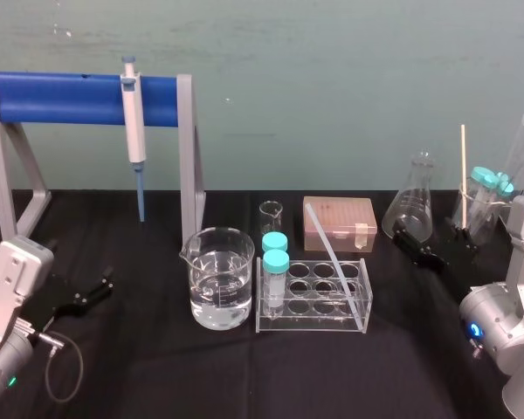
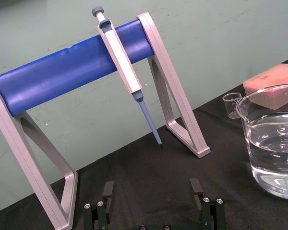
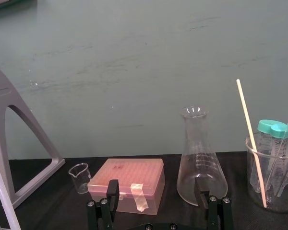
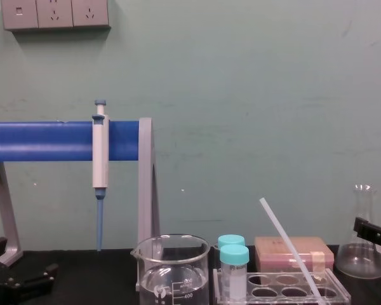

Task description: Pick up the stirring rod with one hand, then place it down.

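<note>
thin translucent white stirring rod [image 1: 334, 275] leans tilted in clear plastic test-tube rack [image 1: 284, 325] mid-table, lower end at rack's right end | black two-fingered left gripper [image 2: 152, 186] near table's left edge, jaws wide, empty | black right gripper [image 3: 156, 186] toward right edge, beside clear conical flask [image 1: 417, 205], jaws wide, empty

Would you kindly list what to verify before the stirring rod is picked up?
1. Thin translucent white stirring rod leaning in clear plastic tube rack, ungripped: ok.
2. Left gripper, by grey-and-blue stand, open: ok.
3. Right gripper, beside glass conical flask, open: ok.
4. Rack's two teal-capped tubes apart from rod: ok.
5. Right gripper clear of flask: cannot tell.
</note>
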Robot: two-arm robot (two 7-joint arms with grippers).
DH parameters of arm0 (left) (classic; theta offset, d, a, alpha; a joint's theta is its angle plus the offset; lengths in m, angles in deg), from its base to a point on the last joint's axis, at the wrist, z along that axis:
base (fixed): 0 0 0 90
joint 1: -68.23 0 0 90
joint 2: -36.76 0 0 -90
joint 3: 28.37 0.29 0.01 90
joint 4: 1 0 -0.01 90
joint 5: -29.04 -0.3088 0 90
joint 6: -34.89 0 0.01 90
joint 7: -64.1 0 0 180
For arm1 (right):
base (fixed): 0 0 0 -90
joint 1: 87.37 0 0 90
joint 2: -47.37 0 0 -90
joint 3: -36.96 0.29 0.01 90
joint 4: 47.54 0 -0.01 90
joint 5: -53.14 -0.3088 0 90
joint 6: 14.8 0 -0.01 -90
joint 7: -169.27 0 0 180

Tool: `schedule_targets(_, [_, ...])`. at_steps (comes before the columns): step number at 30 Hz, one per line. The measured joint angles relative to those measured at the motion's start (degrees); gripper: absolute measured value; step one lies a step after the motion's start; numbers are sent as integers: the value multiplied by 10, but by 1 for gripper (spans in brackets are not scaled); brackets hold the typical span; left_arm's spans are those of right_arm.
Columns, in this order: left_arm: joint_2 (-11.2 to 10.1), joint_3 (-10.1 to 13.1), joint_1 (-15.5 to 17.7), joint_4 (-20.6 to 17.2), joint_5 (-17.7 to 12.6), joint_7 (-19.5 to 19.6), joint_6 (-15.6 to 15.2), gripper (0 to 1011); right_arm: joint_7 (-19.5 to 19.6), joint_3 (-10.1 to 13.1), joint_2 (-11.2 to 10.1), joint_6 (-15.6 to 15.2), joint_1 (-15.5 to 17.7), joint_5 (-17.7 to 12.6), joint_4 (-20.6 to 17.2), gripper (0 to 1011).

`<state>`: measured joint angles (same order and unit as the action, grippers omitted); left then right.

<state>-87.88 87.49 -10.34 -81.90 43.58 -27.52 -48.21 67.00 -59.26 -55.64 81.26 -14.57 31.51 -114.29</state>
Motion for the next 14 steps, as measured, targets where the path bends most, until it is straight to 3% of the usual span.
schedule_targets(14, [0, 0, 0, 0, 0, 0, 0, 1000, 0, 0, 0, 1, 0, 0, 0, 1000])
